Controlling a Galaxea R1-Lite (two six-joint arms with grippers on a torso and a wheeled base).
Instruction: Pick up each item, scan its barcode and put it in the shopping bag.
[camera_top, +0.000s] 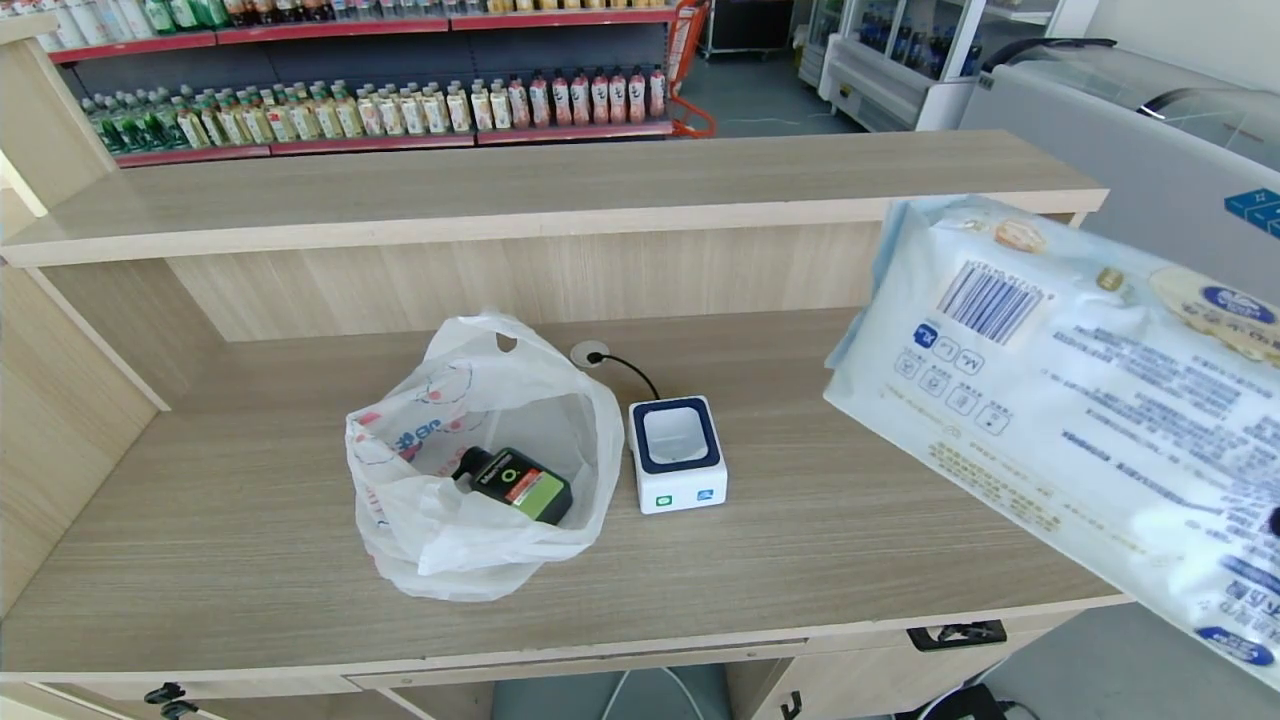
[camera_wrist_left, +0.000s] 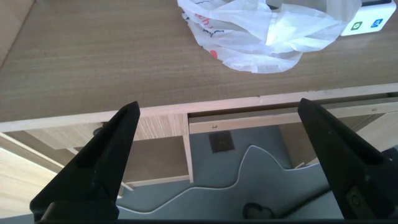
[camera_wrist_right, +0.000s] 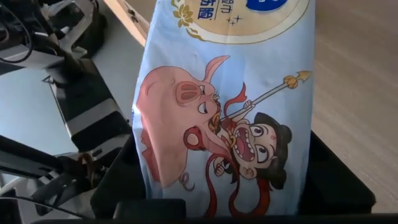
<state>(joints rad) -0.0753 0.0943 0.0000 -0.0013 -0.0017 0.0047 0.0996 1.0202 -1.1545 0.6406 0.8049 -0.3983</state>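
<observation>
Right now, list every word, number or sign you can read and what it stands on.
No text reads clearly.
Pack: barcode, digits and print too small.
Shopping bag: red and blue print, crumpled, unreadable.
Bottle: label too small.
Scanner: green and blue icons, no words.

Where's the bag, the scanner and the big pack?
bag (camera_top: 440, 545), head view, on its front wall.
scanner (camera_top: 677, 437), head view, on its top window.
pack (camera_top: 1080, 400), head view, on the middle of its printed back.

Pale wooden counter, bottle-stocked shelves and chest freezer behind.
</observation>
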